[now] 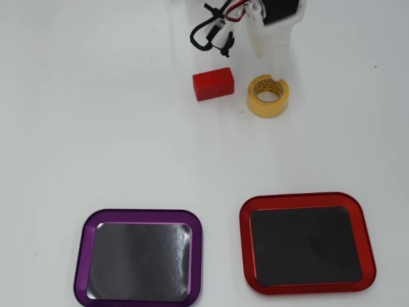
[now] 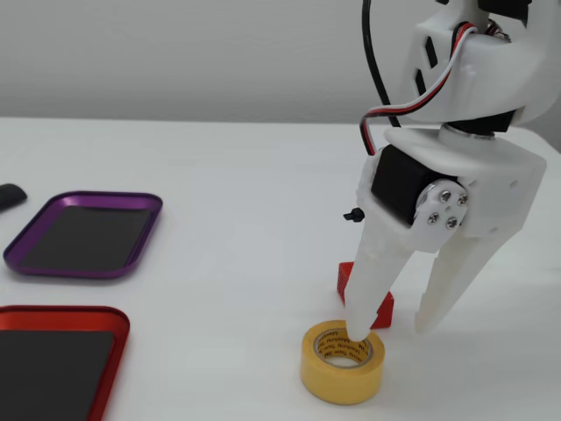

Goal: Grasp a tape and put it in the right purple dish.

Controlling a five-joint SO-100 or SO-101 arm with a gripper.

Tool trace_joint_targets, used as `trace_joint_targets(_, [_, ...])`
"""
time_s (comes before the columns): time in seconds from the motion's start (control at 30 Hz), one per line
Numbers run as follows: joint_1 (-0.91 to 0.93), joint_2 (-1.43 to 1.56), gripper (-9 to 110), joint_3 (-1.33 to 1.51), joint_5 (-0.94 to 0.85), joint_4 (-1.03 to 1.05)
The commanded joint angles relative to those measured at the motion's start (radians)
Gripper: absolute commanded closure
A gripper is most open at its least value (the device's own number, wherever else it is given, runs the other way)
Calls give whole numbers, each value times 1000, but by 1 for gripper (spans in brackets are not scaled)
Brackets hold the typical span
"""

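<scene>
My end effector (image 2: 390, 331) is spread wide, grasping nothing; one finger tip dips at the tape's (image 2: 343, 361) core, the other stands clear at its 3 o'clock. My finger hides part of the red block (image 2: 383, 309). The tape sits on the desk (image 1: 96, 115), well apart from the purple dish (image 1: 138, 254) at 7 o'clock overhead.

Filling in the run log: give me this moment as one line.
phase: reaching | gripper: open, one finger tip at yellow tape roll core | purple-rimmed dish: empty
</scene>
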Motion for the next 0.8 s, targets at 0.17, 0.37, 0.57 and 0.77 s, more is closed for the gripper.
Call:
trace_joint_targets(0.17, [5,3,85,61,-9,-89])
trace_joint_targets(0.37, [6,3,85,121,-9,-155])
trace_joint_targets(0.57, [6,3,85,127,-11,-189])
trace_joint_targets(0.77, [6,3,88,129,-11,-198])
